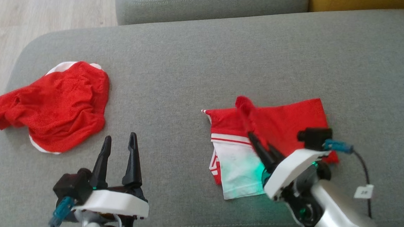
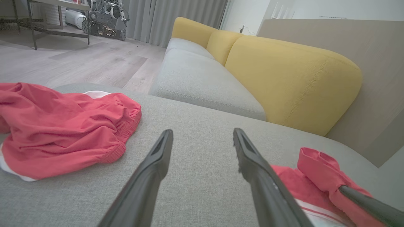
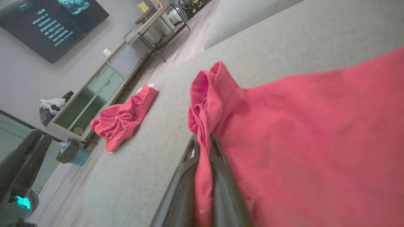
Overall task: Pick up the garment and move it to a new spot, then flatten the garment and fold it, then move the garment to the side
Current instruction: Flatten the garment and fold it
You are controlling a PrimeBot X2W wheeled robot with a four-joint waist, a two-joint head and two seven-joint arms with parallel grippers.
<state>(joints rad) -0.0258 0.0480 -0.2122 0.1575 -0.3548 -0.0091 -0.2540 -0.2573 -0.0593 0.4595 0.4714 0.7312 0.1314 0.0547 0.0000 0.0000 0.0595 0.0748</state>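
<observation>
A red and white garment (image 1: 276, 126) lies partly flattened on the grey sofa cushion (image 1: 199, 64), right of centre. My right gripper (image 1: 256, 138) is shut on a bunched red fold of the garment (image 3: 205, 104), which stands up above the rest of the cloth. In the left wrist view that fold (image 2: 318, 170) shows at the lower right. My left gripper (image 1: 119, 141) stands open above bare cushion, nothing between its fingers (image 2: 157, 157).
A second crumpled red garment (image 1: 52, 107) lies at the cushion's left end, near the edge over the wooden floor (image 1: 24, 19). Beyond are another grey seat (image 2: 202, 82) and yellow backrests (image 2: 284, 72). Bare cushion lies between the two garments.
</observation>
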